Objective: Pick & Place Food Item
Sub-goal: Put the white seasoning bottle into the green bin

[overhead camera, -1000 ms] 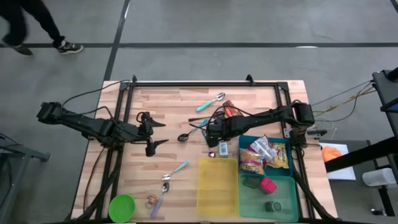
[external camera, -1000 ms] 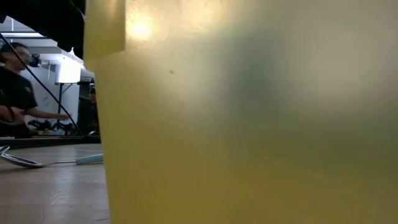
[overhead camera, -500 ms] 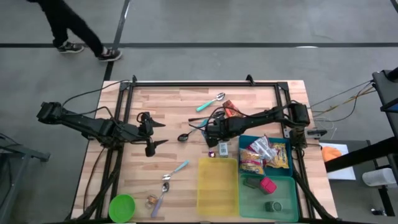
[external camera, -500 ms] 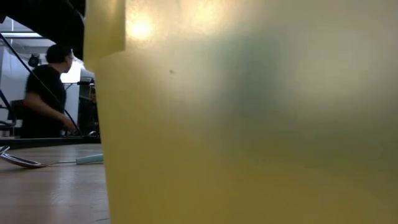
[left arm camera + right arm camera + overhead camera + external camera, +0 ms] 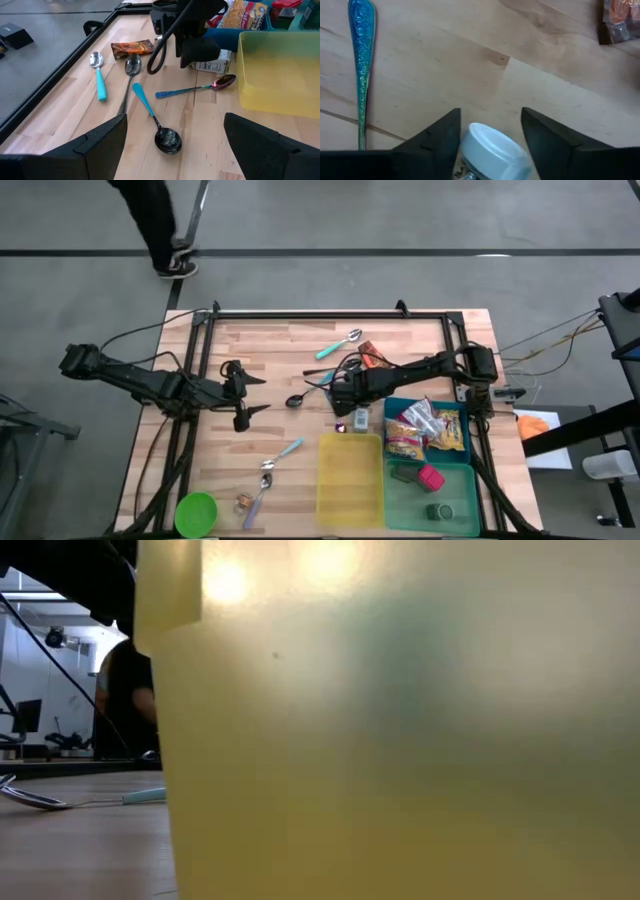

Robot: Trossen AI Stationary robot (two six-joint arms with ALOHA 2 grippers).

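Right gripper (image 5: 489,137) sat low mid-table with fingers straddling a small white-capped container (image 5: 492,150) – grasp unclear – while left gripper (image 5: 175,145) waited splayed over bare wooden tabletop (image 5: 270,350).

You get even, bright overhead light; the yellow bin (image 5: 400,740) fills the low view, blurred with glare at top.

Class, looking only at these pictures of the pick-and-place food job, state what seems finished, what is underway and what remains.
Done: snack packets already lie in the teal bin. Underway: the right gripper is low over the table, its fingers either side of a small white-capped container; whether they grip it cannot be told. Left: that container is not lifted, the yellow bin looks empty, and a brown snack bar lies on the wood. The left gripper waits open.
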